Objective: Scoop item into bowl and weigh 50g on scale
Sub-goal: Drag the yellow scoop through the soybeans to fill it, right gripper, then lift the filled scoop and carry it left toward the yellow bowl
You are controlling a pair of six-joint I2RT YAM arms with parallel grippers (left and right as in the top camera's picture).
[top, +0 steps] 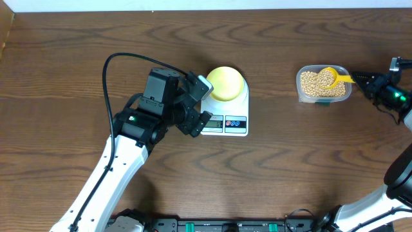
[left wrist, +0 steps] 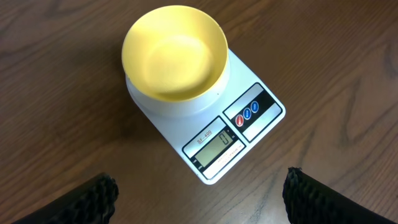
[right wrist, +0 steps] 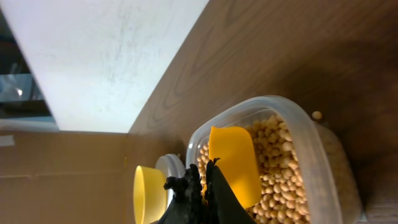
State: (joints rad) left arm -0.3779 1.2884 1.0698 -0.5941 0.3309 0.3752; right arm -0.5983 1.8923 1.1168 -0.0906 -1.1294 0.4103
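Dark brown wood-grain surface (top: 77, 51) fills the overhead view, with two robot arms reaching in from the near edge.

Near the middle sits the white scale (top: 225, 111), and the pale-yellow bowl (top: 225, 84) rests on its platform. The left wrist view shows the bowl (left wrist: 174, 53) empty, and the small grey display (left wrist: 217, 145) appears to read zero. So the setup looks done, while no beans have reached the bowl and the weighing has not begun.

Far to the right, well apart from the scale, stands a clear plastic tub (top: 324, 84) holding the tan beans (top: 312, 82). A yellow scoop (top: 329, 78) lies with its cup in the heap. The right gripper (top: 362, 78) has its jaws closed on the scoop's handle. In the right wrist view the scoop (right wrist: 233, 165) is pressed against the beans (right wrist: 280, 162); whether it holds a load cannot be told.

The left gripper (top: 196, 106) hovers just left of the scale, jaws spread wide and holding nothing.

What remains, by my judgement: lift a scoopful, carry it across the open stretch of wood, tip it into the bowl, and repeat until fifty grams show. The left arm sits close to the scale and could crowd the pour. One stray bean (right wrist: 317, 115) lies outside the tub.
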